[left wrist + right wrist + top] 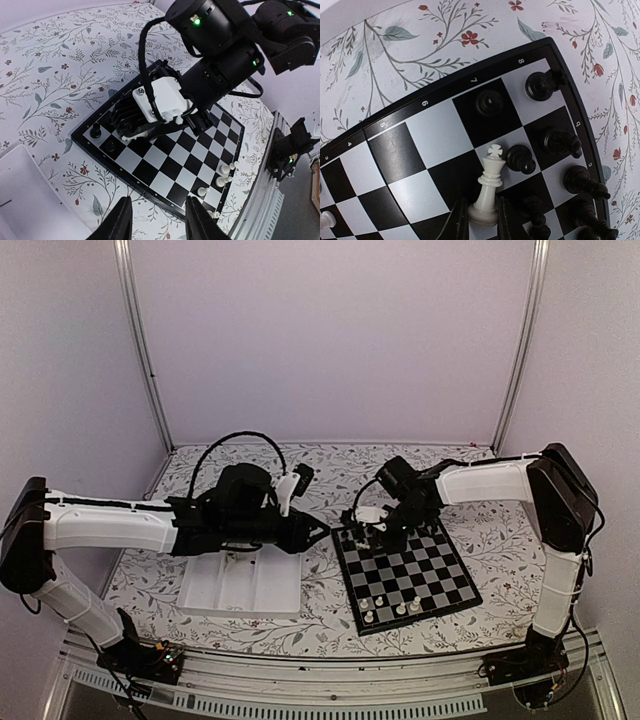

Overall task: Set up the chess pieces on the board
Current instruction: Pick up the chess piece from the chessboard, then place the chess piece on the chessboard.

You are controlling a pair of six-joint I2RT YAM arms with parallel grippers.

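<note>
The board (405, 575) lies right of centre, also seen in the left wrist view (170, 160) and filling the right wrist view (420, 135). My right gripper (481, 215) is shut on the base of a cream-white king (490, 185) over the board's far corner, beside several black chess pieces (555, 142). In the top view that gripper (385, 530) sits at the board's far left corner. A few white pieces (390, 607) stand along the near edge. My left gripper (157, 215) hangs open and empty just off the board's left side (318, 532).
A white compartment tray (240, 585) lies under the left arm, left of the board. The floral cloth (330, 625) covers the table. The right arm's wrist (210, 65) hangs over the board's far half. White walls enclose the cell.
</note>
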